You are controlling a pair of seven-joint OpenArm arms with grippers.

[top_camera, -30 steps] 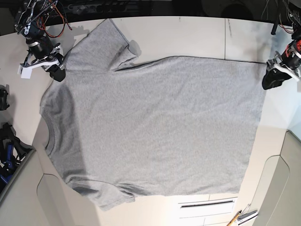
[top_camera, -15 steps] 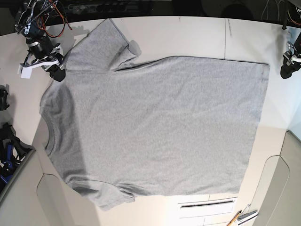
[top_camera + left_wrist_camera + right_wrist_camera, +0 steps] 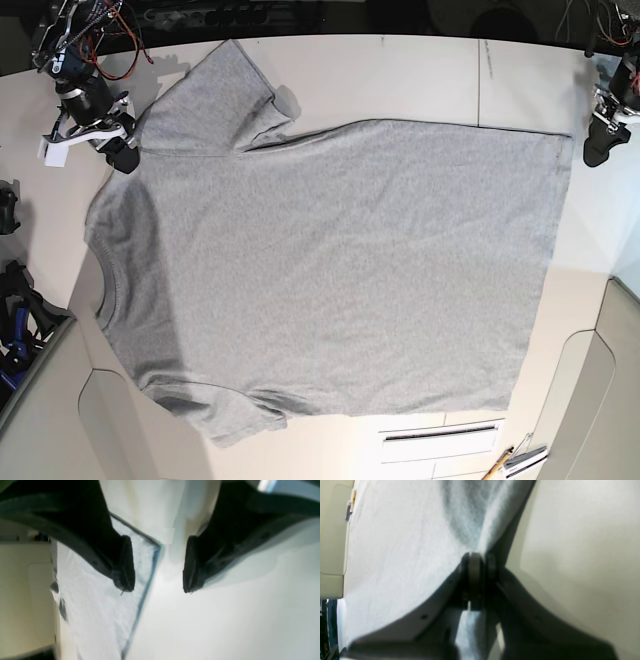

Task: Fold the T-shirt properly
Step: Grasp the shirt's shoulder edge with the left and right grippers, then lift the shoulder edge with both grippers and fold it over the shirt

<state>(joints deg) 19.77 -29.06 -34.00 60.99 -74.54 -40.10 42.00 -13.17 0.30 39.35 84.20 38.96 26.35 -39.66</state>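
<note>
The T-shirt [image 3: 330,270] lies spread flat on the white table [image 3: 400,75], plain grey side up, with its neck at the left and its hem at the right. My right gripper [image 3: 122,158] sits at the shirt's upper-left shoulder, by the far sleeve. In the right wrist view it [image 3: 476,580] is shut on a pinch of the grey fabric [image 3: 395,542]. My left gripper [image 3: 594,155] hovers just right of the upper hem corner. In the left wrist view it [image 3: 157,585] is open and holds nothing, with the shirt's hem corner [image 3: 100,605] beside the left fingertip [image 3: 125,577].
A pencil and a metal clip [image 3: 515,460] lie at the bottom right, near a slotted panel [image 3: 440,433]. Dark gear [image 3: 15,320] sits at the left edge. Beige raised panels [image 3: 610,400] border the table's lower corners.
My left gripper has left the hem corner and drawn away up and to the right; the corner now lies flat. The right gripper has not moved.
</note>
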